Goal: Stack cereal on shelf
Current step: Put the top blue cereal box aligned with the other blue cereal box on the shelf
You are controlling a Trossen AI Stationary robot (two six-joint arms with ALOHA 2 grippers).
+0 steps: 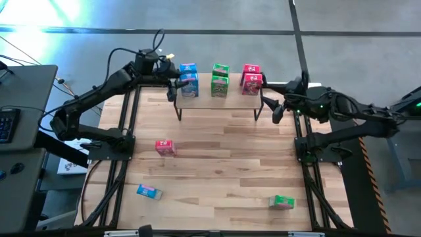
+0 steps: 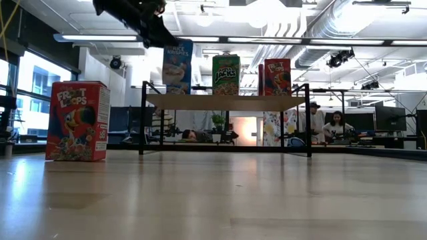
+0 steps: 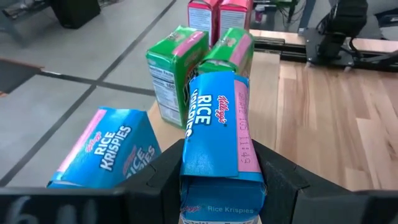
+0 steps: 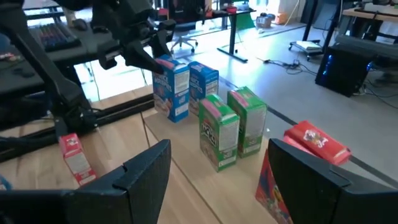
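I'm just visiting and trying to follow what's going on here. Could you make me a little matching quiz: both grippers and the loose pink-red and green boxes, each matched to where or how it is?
Things:
1. left gripper
2. right gripper
3. loose pink-red box
4. loose green box

Places or states:
A. open, by the right end of the shelf
B. upright on the tabletop, left of centre
C. shut on a blue box at the shelf
D. on the tabletop, right side, far from the shelf

Pairs: 1-C, 2-A, 3-B, 4-D

Two black jointed arms (image 1: 92, 99), looped black cables, green indicator light.
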